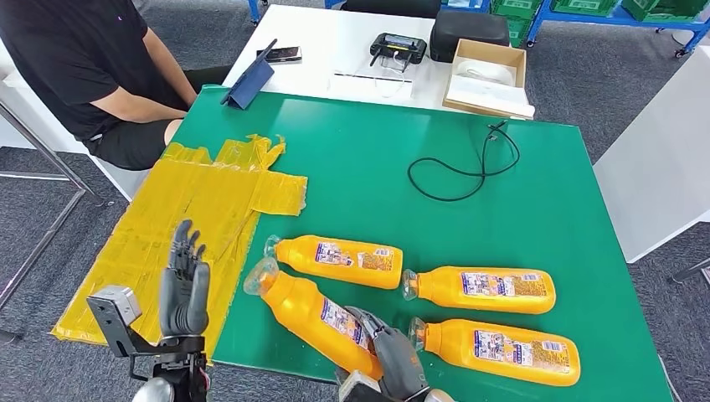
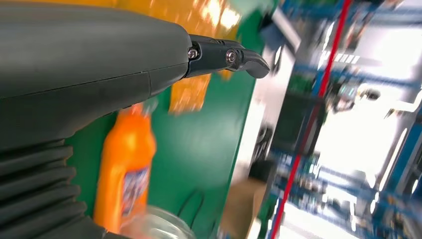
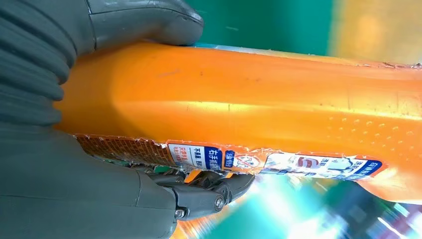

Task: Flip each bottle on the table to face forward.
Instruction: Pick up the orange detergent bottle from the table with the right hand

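Observation:
Several orange bottles with clear caps lie on the green table (image 1: 435, 142). My right hand (image 1: 387, 343) grips the near-left bottle (image 1: 314, 311) around its lower body, its cap pointing up-left; the right wrist view shows that bottle (image 3: 259, 114) close up with its torn label edge between thumb and fingers. Another bottle (image 1: 339, 260) lies just beyond it, and two more (image 1: 481, 289) (image 1: 498, 350) lie to the right, caps pointing left. My left hand (image 1: 184, 289) hovers open, fingers up, over the yellow sheet (image 1: 192, 209). The left wrist view shows a blurred bottle (image 2: 124, 174).
A black cable (image 1: 465, 167) loops on the green table's far right. Beyond it a white table holds a cardboard box (image 1: 487, 77), a tablet (image 1: 251, 79), a phone (image 1: 283, 54) and a controller (image 1: 398, 48). A person in black (image 1: 84, 75) sits at the far left.

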You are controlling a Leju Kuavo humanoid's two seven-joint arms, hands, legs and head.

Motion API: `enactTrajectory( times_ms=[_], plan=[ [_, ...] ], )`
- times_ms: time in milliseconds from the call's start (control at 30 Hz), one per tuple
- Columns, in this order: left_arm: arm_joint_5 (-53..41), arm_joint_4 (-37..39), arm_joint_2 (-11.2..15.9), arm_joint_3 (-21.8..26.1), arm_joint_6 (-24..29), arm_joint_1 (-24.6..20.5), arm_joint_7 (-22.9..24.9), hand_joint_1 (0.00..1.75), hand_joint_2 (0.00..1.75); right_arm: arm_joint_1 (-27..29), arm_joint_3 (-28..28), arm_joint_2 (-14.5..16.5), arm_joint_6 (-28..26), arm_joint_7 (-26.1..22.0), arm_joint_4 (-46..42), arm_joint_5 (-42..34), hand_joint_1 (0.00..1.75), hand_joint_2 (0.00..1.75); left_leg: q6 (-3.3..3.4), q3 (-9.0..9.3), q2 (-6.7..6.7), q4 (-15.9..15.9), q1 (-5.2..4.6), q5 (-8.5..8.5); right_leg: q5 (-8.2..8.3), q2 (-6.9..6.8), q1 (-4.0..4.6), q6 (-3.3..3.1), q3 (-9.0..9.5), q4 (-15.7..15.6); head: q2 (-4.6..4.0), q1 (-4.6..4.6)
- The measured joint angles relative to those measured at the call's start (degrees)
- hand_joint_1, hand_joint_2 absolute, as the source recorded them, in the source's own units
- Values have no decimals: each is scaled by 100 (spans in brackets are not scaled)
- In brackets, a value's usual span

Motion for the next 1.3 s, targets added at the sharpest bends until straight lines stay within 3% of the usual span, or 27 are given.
enactTrajectory(
  times_ms=[500,1000,1300],
  plan=[
    [396,260,15,86,-1246,110,453,0,175,231,-80,98,-365,-793,-947,106,175,175,0,-17,-1,0,-1,0,-2,-6,0,-1,-17,0,0,1],
    [1051,203,3,-268,-2255,482,414,0,175,551,-128,-6,-467,-683,-1562,148,175,175,1,-23,-3,0,-3,-2,-3,-10,-1,-1,-22,0,0,0],
    [1082,15,64,-593,-2341,609,386,0,175,655,-144,-163,-655,-478,-1842,479,175,175,1,-24,-4,0,-4,-2,-3,-12,-1,-1,-22,0,0,-1]
  ],
)
